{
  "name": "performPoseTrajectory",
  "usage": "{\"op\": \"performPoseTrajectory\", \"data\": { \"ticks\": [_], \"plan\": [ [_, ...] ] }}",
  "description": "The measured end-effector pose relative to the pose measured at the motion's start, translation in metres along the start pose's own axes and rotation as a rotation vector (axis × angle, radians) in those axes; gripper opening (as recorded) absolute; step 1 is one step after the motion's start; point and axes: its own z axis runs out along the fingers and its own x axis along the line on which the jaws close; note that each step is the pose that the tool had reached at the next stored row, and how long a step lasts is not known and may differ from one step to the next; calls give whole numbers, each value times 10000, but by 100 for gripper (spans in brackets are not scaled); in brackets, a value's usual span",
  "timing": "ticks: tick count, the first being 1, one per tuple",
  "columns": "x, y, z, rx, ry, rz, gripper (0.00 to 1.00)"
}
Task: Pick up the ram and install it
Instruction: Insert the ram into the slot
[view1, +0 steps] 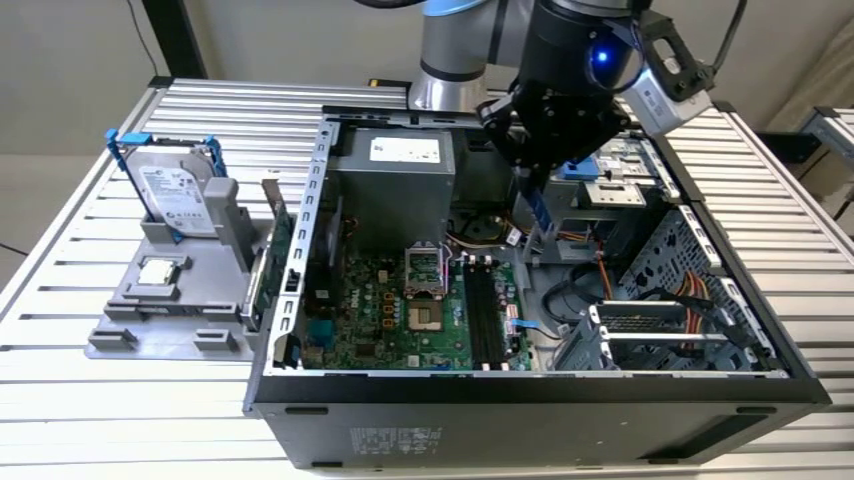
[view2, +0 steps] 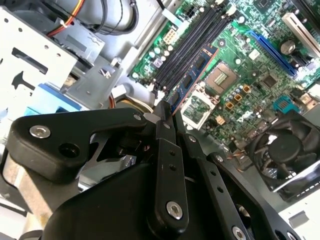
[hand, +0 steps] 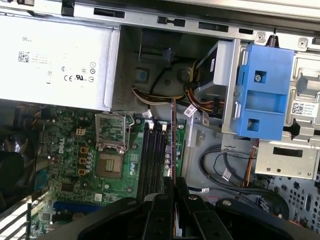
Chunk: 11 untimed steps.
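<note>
The ram (view1: 534, 212) is a thin bluish stick hanging on end from my gripper (view1: 525, 170), which is shut on its upper end above the open computer case. In the second wrist view the ram (view2: 194, 74) reaches out from the fingertips (view2: 161, 111) over the motherboard, beside the black memory slots (view2: 192, 37). It appears edge-on in the first wrist view, where the ram (hand: 172, 137) lies roughly in line with the slots (hand: 151, 155) below it and still above them. In the exterior view the slots (view1: 483, 312) sit in front of and below the stick.
A silver hard drive in a blue frame (view1: 174, 190) and a small square processor chip (view1: 160, 270) rest on a grey stand at the exterior view's left. Inside the case are the power supply (view1: 400, 170), the processor socket (view1: 424, 268), a blue drive caddy (hand: 262, 95), cables (hand: 225, 170) and a fan (view2: 285, 150).
</note>
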Motion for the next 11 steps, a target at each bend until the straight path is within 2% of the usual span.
{"op": "performPoseTrajectory", "data": {
  "ticks": [5,11],
  "plan": [
    [-65,-24,28,-5,23,4,0],
    [-96,-33,54,-5,26,6,0]
  ]
}}
